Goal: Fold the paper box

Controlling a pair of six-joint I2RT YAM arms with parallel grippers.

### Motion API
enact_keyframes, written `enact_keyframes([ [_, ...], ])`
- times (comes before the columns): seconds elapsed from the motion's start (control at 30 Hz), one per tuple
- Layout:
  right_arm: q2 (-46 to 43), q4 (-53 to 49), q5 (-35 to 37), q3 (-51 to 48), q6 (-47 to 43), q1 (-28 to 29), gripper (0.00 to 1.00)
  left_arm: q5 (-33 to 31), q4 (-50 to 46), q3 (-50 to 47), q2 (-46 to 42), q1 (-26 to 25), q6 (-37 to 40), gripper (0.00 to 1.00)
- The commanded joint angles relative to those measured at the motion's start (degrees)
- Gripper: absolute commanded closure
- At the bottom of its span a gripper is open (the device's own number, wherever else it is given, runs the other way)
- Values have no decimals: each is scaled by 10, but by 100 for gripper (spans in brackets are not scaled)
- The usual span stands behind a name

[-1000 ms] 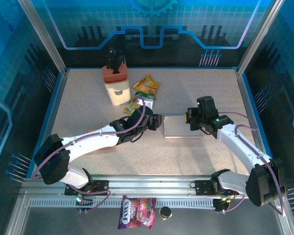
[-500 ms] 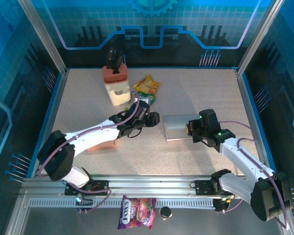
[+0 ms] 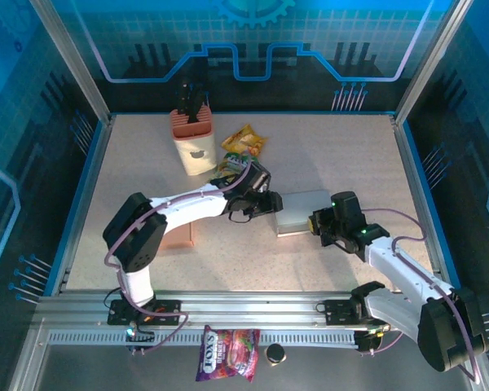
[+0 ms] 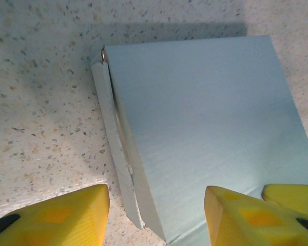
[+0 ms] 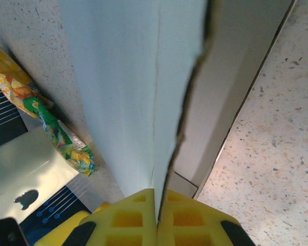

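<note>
We see our right gripper (image 5: 156, 199) pinching the box (image 4: 195, 128) flap; our left gripper (image 4: 154, 207) stands half open astride its side edge

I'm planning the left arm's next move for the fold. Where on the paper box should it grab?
Probably the narrow side flap along the paper box's left edge, approached from the left. It stands slightly proud of the main panel, and the open left end effector sits astride it. The right end effector is shut on the lid's front flap, steadying the box.
</note>
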Motion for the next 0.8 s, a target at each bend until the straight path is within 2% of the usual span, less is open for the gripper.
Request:
enact_keyframes([
  [0.0, 8, 0, -11, -10, -15, 8, 100, 22, -46, 21, 24, 3, -9, 49],
  [0.1, 13, 0, -14, -10, -18, 7, 100, 19, -42, 16, 29, 3, -5, 49],
  [0.3, 22, -6, -23, -10, -30, 7, 92, 31, -1, 4, 47, 3, -3, 54],
  [0.4, 20, -23, -29, -4, -51, 1, 80, 21, -11, 5, 48, 3, 1, 58],
  [0.47, 15, -54, -34, 13, -90, -11, 67, 21, -11, 1, 47, 3, 4, 60],
  [0.53, 10, -119, -37, 47, -161, -32, 57, 19, -13, -4, 48, 3, 6, 61],
  [0.63, 6, -245, -19, 128, -317, -71, 46, 18, -3, -15, 47, 4, 5, 62],
  [0.77, 25, -350, 18, 222, -524, -131, 39, 17, 1, -15, 47, 4, 11, 64],
])
